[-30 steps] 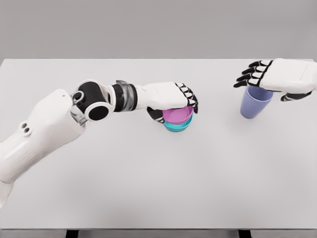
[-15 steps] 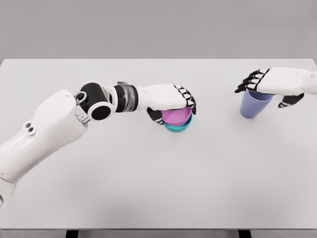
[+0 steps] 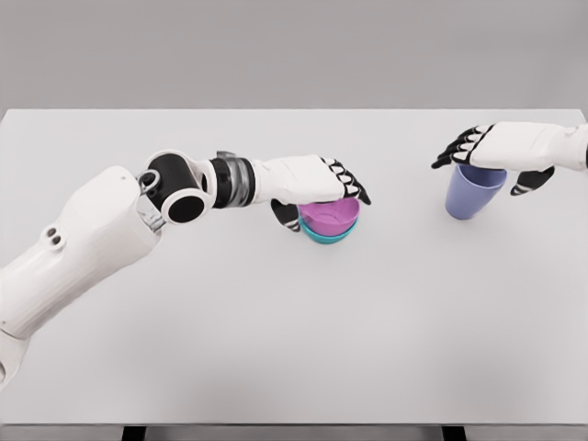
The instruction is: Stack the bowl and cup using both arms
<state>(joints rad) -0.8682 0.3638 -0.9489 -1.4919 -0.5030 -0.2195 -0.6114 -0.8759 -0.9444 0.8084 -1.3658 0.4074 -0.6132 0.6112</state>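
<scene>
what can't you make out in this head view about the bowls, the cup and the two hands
- Pink bowl: its left rim is covered by the left hand.
- Teal bowl: only a lower sliver shows under the pink bowl.
- Purple cup: its far rim is hidden by the right hand, so contact is unclear.
- Right arm: cut off by the right edge.

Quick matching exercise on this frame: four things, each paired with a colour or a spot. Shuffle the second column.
Things:
1. pink bowl
2. teal bowl
3. cup
4. left hand

Descriptions:
A. stands at the right of the table, under the right hand
B. nested in another bowl
C. lowest in the stack, on the table
D. lies over the bowls, fingers draped past the far rim

Pairs: 1-B, 2-C, 3-A, 4-D
</scene>
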